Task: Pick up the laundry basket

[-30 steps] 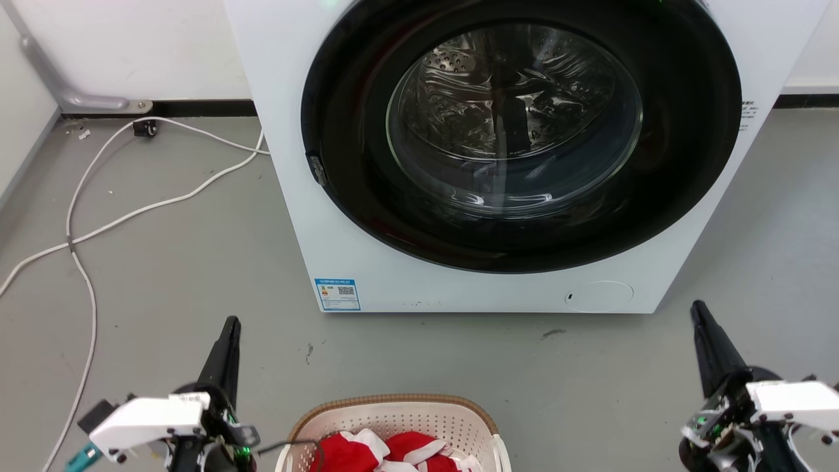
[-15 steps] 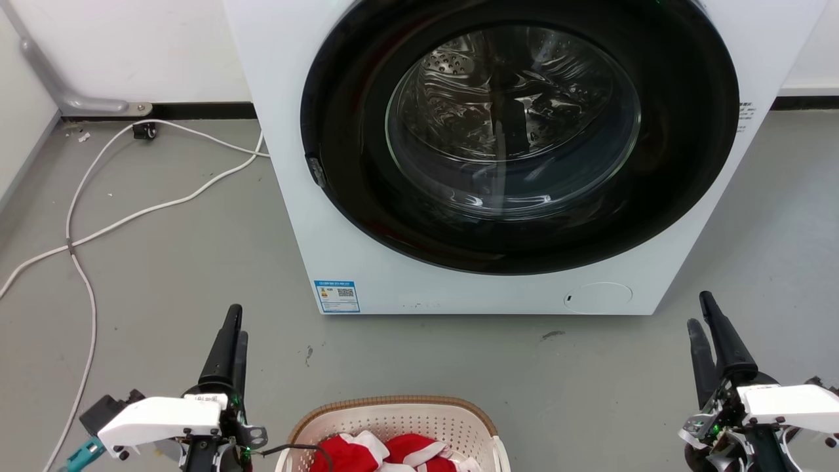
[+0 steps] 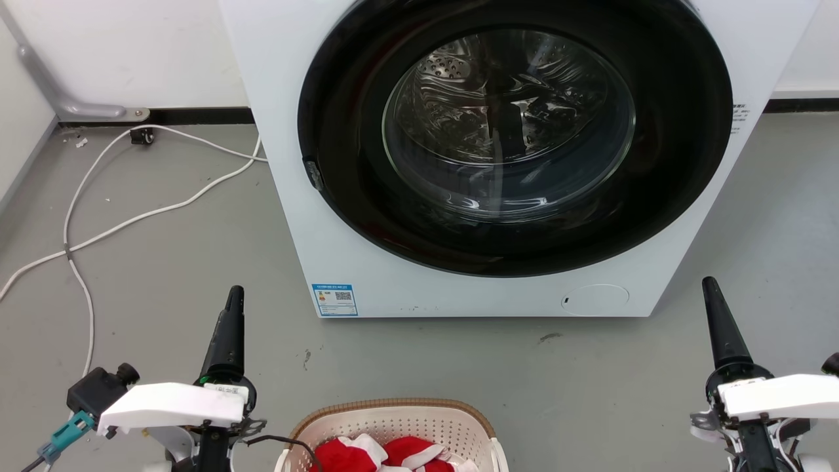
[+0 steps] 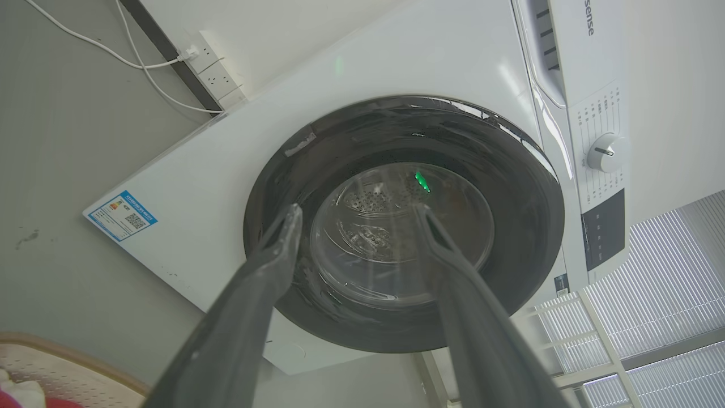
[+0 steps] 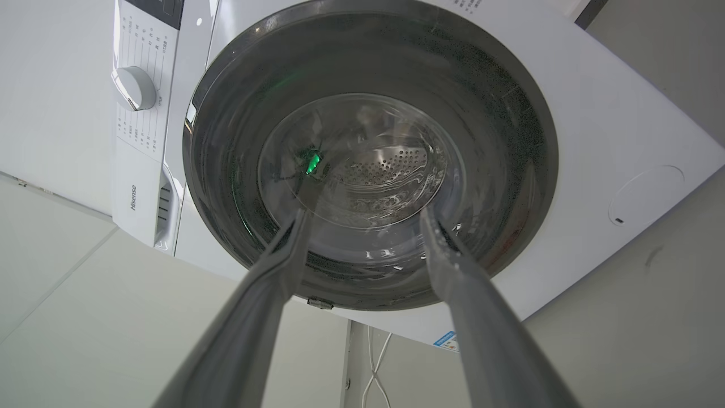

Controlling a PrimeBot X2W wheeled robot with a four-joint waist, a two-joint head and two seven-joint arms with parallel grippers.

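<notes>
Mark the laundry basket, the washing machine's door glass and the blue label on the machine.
laundry basket [image 3: 393, 423], head view, on its perforated inner wall.
door glass [image 3: 508, 124], head view, middle of the pane.
blue label [image 3: 335, 299], head view, centre of the sticker.

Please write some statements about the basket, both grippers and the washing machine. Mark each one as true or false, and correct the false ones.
1. The laundry basket holds red and white cloth. True.
2. The left gripper is shut on the basket's rim. False: it is open, holds nothing and is apart from the basket.
3. The right gripper is open. True.
4. The basket sits inside the washing machine. False: it stands outside, in front of the machine.
5. A white cable lies on the floor, on the robot's left of the machine. True.
</notes>
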